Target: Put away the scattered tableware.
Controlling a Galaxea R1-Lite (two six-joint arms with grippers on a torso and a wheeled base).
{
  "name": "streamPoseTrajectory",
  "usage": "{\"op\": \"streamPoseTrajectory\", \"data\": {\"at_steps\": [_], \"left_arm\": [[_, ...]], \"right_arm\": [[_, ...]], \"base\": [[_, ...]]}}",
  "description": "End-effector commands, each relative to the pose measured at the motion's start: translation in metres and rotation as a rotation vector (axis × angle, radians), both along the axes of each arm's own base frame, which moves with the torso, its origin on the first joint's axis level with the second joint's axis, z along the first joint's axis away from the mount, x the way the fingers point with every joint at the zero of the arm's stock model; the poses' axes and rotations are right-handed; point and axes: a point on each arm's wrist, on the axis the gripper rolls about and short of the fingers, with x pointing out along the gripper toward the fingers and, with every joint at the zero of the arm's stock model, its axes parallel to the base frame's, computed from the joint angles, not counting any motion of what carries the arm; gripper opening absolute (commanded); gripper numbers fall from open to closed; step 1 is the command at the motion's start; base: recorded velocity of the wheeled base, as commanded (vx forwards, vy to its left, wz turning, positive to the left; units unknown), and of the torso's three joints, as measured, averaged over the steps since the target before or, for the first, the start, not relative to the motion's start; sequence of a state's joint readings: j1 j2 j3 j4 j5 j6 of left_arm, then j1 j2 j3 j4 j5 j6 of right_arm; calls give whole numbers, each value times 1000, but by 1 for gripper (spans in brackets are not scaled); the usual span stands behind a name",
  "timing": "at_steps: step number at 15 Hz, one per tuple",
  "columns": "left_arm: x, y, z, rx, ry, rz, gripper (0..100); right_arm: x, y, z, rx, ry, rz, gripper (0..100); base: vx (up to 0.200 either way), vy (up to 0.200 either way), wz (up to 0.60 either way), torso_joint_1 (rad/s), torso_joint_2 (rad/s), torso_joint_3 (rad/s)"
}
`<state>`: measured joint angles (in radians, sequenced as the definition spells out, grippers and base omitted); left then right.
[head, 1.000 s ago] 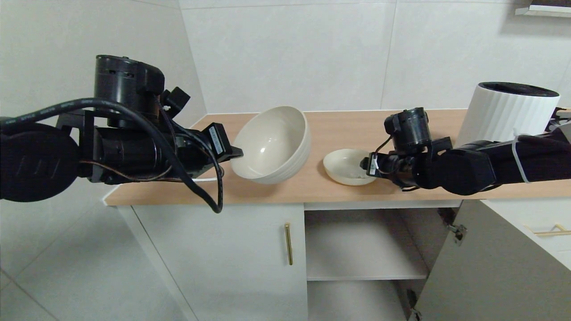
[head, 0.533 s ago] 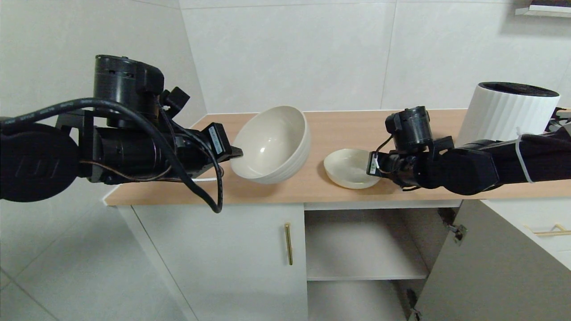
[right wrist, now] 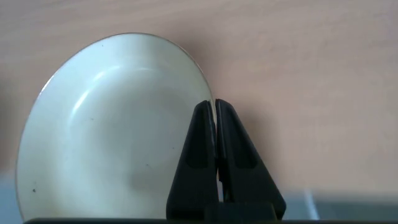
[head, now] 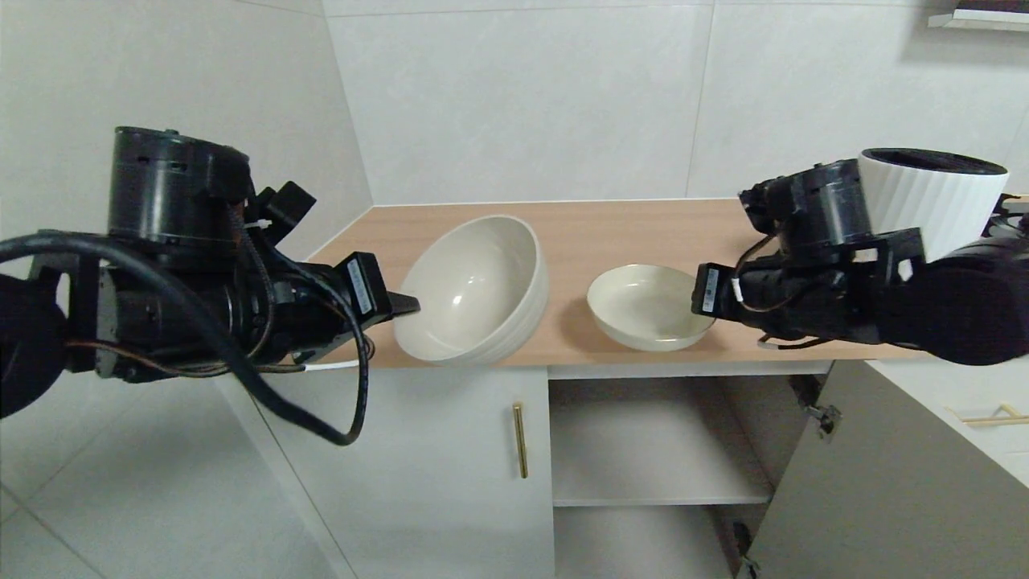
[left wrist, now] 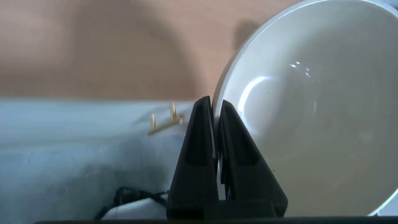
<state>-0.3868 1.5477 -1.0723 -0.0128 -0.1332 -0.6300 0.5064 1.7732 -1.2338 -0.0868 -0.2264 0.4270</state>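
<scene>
Bowls in hand, nothing stowed yet: the pickup looked done and the putting away was all left.

The left end effector (head: 406,304) was clamped shut on the rim of the large bowl (head: 474,289), which hung tilted at the front edge of the bench (head: 595,233), its opening turned toward 10 o'clock. The right end effector (head: 707,291) was pinched closed on the rim of the small bowl (head: 649,307), held nearly level at 3 o'clock from the large one, the two apart. Both bowls seemed to be off the wood, though contact underneath could not be told. At 6 o'clock below the small bowl the open cupboard (head: 651,450) showed bare shelves, the likely place for both. A white ribbed container (head: 924,201) stood on the bench at 2 o'clock from the small bowl.
</scene>
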Motion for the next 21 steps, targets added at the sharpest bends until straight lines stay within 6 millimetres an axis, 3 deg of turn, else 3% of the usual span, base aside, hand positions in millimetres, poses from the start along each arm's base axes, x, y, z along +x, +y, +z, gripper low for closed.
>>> {"op": "streamPoseTrajectory", "data": {"at_steps": [1, 6, 9, 12, 15, 21], "left_arm": [[-27, 9, 1, -11, -10, -27, 0], [-69, 25, -17, 36, -47, -96, 0], [-74, 27, -29, 56, -18, -103, 0], [-72, 26, -31, 61, -9, -109, 0], [-73, 27, -30, 59, -16, -109, 0], [-72, 25, -32, 67, -8, -114, 0]], "right_arm": [[-58, -26, 21, 38, -2, 93, 0], [-94, -44, 8, 5, 99, 133, 0], [-116, -54, -4, 18, 162, 207, 0], [-130, -63, 1, 25, 131, 208, 0], [-128, -62, -4, 7, 143, 211, 0], [-119, -58, -12, -8, 180, 205, 0]], "base": [[0, 0, 0, 0, 0, 0], [0, 0, 0, 0, 0, 0], [0, 0, 0, 0, 0, 0], [0, 0, 0, 0, 0, 0], [-200, 0, 0, 5, -1, 1], [0, 0, 0, 0, 0, 0]]}}
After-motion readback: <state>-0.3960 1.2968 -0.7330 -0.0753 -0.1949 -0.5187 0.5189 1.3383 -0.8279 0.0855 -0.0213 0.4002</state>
